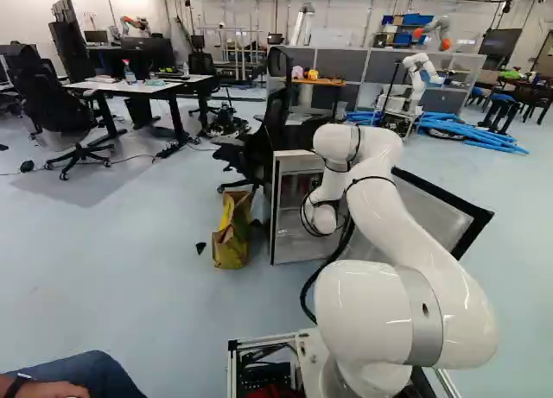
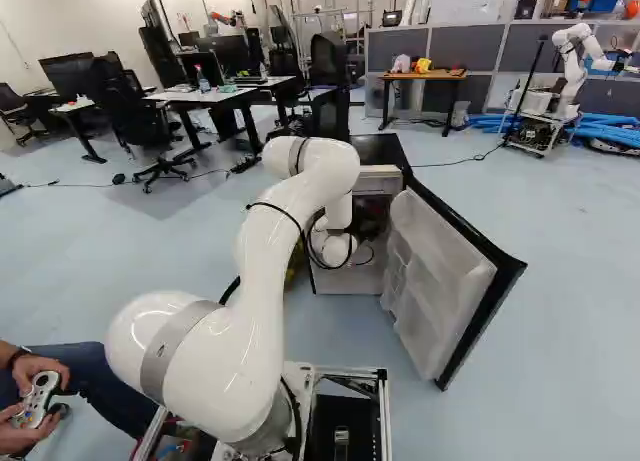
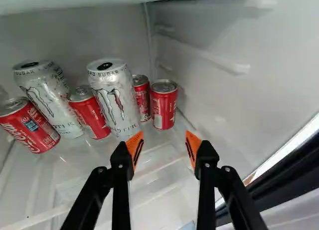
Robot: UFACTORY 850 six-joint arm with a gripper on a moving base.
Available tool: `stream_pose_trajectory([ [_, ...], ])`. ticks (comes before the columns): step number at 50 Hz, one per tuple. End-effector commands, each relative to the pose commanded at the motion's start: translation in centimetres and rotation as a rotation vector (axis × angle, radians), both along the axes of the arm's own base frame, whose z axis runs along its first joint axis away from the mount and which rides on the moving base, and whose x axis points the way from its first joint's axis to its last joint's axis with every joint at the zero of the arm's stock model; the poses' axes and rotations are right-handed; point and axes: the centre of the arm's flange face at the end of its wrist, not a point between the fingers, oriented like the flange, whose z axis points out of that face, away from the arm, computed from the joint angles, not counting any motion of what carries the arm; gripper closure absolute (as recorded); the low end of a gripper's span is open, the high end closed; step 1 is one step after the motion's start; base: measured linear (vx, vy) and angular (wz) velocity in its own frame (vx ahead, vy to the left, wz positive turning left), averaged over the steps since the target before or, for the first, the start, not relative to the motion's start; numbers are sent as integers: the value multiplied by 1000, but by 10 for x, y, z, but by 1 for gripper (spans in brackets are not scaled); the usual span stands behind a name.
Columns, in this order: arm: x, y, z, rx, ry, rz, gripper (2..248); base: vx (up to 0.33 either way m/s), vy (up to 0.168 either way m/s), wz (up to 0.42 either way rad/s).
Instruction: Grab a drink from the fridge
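Wrist view: gripper [image 3: 164, 142] spread inside the fridge [image 2: 350, 281], no drink grasped

Access can be counted as done: the door [image 2: 438, 281] is swung wide, and the far end of the arm [image 2: 265, 231] is placed at the opening. The drinks are stood toward the back of the shelf [image 3: 157, 182], ahead of the gripper. The nearest match to its line is judged to be a red can [image 3: 164, 104], flanked by a second red can [image 3: 141, 100] and, beyond that, a tall silver can [image 3: 115, 100]. The two fingers are held well apart, with nothing clamped between them. Still to be done are the final advance, the closing on one can, its lift and its withdrawal; roughly half the task is judged complete.
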Motion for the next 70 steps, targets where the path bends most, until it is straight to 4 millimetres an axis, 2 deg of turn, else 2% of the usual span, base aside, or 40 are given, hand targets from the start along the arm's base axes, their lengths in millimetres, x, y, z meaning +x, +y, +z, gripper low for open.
stream_pose_trajectory([
  [70, 28, -16, -12, -15, -57, -12, 111, 0, 0, 0],
])
